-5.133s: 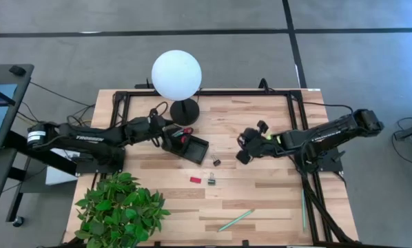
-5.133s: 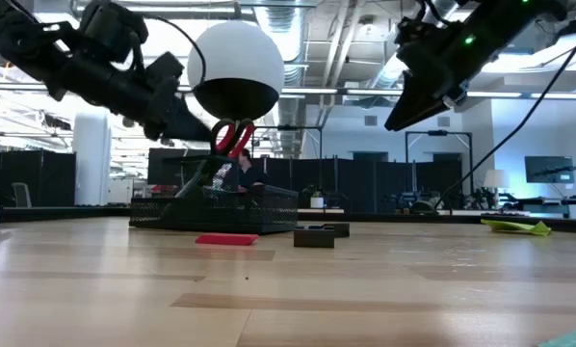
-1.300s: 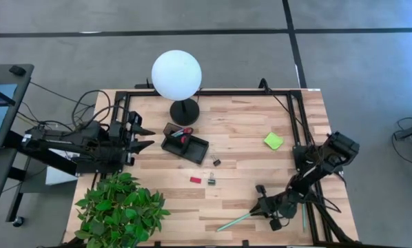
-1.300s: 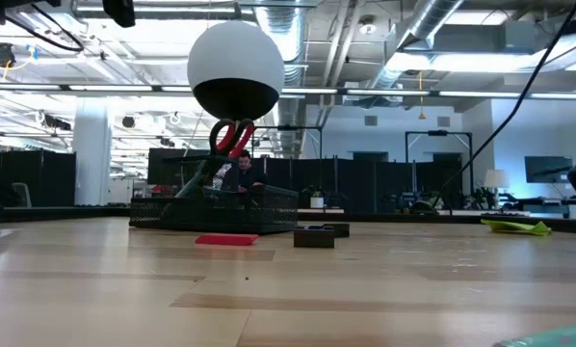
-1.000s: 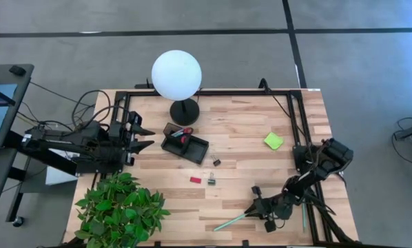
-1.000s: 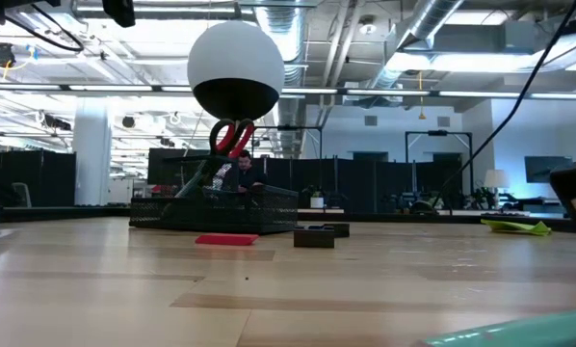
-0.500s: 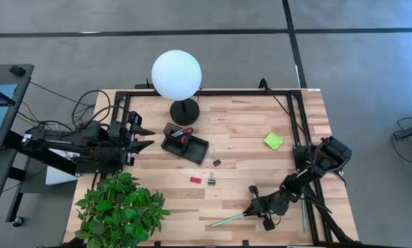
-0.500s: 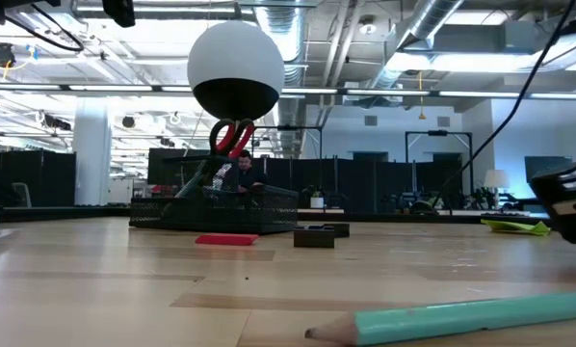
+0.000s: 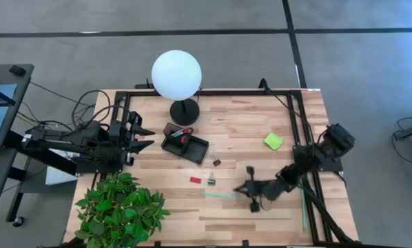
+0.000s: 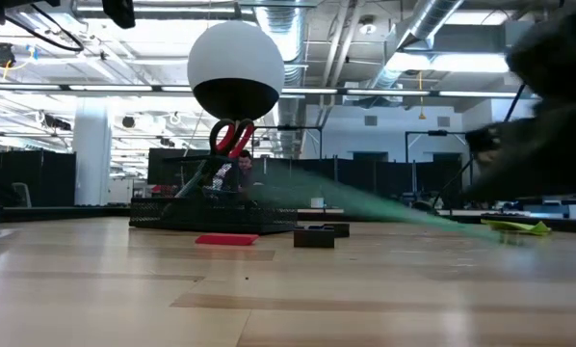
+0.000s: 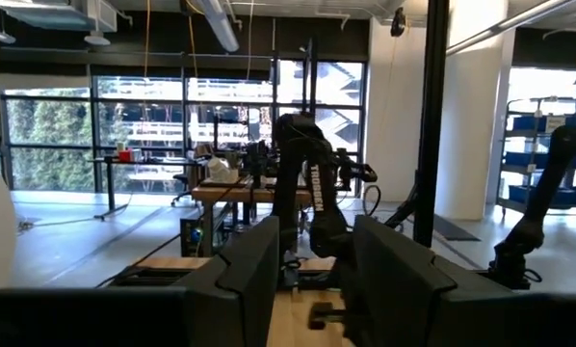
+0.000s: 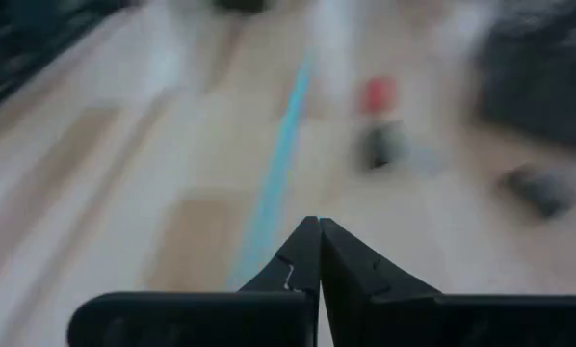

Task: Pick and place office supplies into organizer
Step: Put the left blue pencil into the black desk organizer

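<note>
Carrying the light, stiff, slippery green pen (image 9: 220,195) in your right gripper (image 9: 247,189), jaws clamped on its end, aim for the organizer (image 9: 185,145) at ten o'clock

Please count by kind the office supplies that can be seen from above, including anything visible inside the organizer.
Scissors: 1
Sticky-note pad: 1
Red block: 1
Small dark clips: 2
Light-green pens: 2
Total: 7
</note>
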Robot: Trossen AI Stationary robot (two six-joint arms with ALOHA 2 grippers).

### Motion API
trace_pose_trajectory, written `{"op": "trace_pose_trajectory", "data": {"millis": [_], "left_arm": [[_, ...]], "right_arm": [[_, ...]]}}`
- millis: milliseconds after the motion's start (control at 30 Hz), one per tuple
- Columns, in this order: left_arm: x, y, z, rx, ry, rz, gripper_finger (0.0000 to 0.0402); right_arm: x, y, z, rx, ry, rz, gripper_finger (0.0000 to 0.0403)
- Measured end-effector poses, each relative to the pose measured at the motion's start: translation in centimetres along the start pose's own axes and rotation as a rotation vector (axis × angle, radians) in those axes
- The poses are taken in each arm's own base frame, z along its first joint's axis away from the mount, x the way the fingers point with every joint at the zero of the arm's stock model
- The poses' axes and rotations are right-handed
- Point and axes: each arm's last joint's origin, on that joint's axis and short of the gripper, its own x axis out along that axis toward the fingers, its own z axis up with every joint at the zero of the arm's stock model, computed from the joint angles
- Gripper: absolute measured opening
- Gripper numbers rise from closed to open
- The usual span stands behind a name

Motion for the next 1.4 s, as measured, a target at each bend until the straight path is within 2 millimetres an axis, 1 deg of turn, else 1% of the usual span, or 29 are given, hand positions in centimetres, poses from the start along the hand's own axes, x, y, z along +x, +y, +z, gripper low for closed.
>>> {"op": "trace_pose_trajectory", "data": {"millis": [33,167,233,300,367,467,567,633,767,867,1000,1100,1167,1267,1400], "left_arm": [[0.0,0.0,0.0,-0.008,0.001,0.000,0.0132],[0.0,0.0,0.0,-0.027,0.002,0.000,0.0132],[0.0,0.0,-0.1,-0.027,0.008,0.000,0.0132],[0.0,0.0,-0.2,-0.032,0.025,0.001,0.0132],[0.0,0.0,-0.5,-0.047,0.055,0.002,0.0132],[-0.1,0.0,-1.0,-0.054,0.108,0.002,0.0132],[-0.1,0.0,-1.5,-0.052,0.158,0.005,0.0132],[-0.2,0.0,-1.7,-0.056,0.181,0.007,0.0132],[-0.2,0.0,-1.9,-0.086,0.197,0.006,0.0132],[-0.2,0.0,-1.9,-0.094,0.197,0.006,0.0132],[-0.2,0.0,-2.0,-0.111,0.210,0.008,0.0132],[-0.2,0.0,-2.0,-0.110,0.211,0.007,0.0132],[-0.2,0.0,-2.0,-0.110,0.211,0.007,0.0132],[-0.2,0.0,-2.0,-0.110,0.210,0.006,0.0132],[-0.2,0.0,-2.0,-0.110,0.208,0.006,0.0132]], "right_arm": [[0.3,-0.7,0.6,0.005,-0.018,-0.036,0.0000],[1.6,-3.3,4.3,0.009,-0.104,-0.142,0.0000],[2.2,-4.4,6.1,-0.009,-0.096,-0.173,0.0000],[2.7,-5.2,7.6,-0.022,-0.049,-0.148,0.0000],[2.8,-5.5,8.4,-0.025,0.007,-0.089,0.0000],[2.8,-4.7,9.2,-0.010,0.000,0.018,0.0007],[2.6,-3.5,8.8,-0.032,0.029,0.111,0.0022],[2.4,-2.5,8.0,-0.042,0.073,0.128,0.0035],[2.1,-0.5,7.5,-0.067,0.069,0.172,0.0059],[2.1,0.4,6.9,-0.014,0.087,0.176,0.0066],[2.9,0.9,5.3,0.082,0.130,0.092,0.0067],[3.9,1.6,3.2,0.122,0.151,-0.016,0.0068],[4.5,2.2,2.1,0.136,0.136,-0.068,0.0068],[4.7,3.1,1.5,0.143,0.068,-0.112,0.0068],[4.1,4.0,1.7,0.146,-0.010,-0.183,0.0068]]}}
